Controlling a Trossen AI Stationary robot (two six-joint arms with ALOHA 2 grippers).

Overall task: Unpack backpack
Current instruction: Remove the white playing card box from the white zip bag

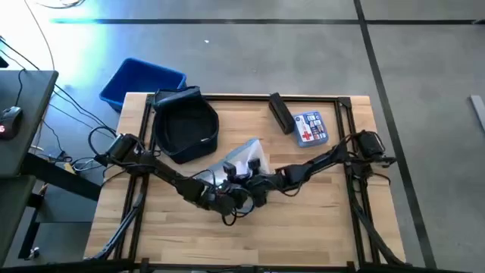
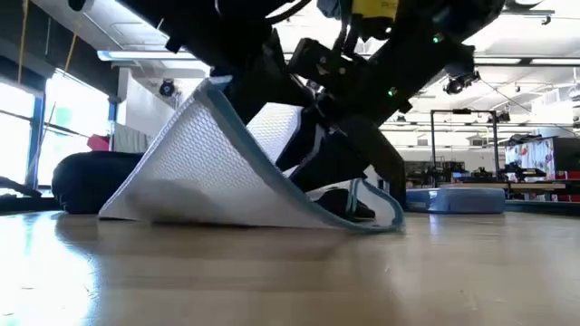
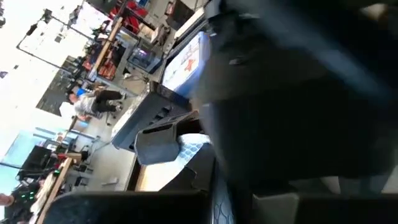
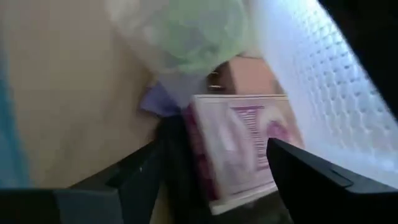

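We note the backpack (image 1: 184, 125) at the table's (image 1: 318, 220) far left part, lying open-side up, beside the blue bin (image 1: 141, 80) that sits off the table's far-left corner. Both arms meet at mid-table over a clear mesh pouch (image 1: 246, 158). In the low view, the pouch (image 2: 217, 172) is tilted up on one edge, the other edge on the wood.

The right gripper (image 4: 211, 174) is inside the pouch, its fingers (image 4: 311, 177) spread either side of a pink-printed box (image 4: 239, 146).

Left gripper (image 1: 227, 199) is beside the pouch; we cannot tell its finger state.

A first-aid kit (image 1: 310, 127) and black case (image 1: 280, 112) lie near the far edge.
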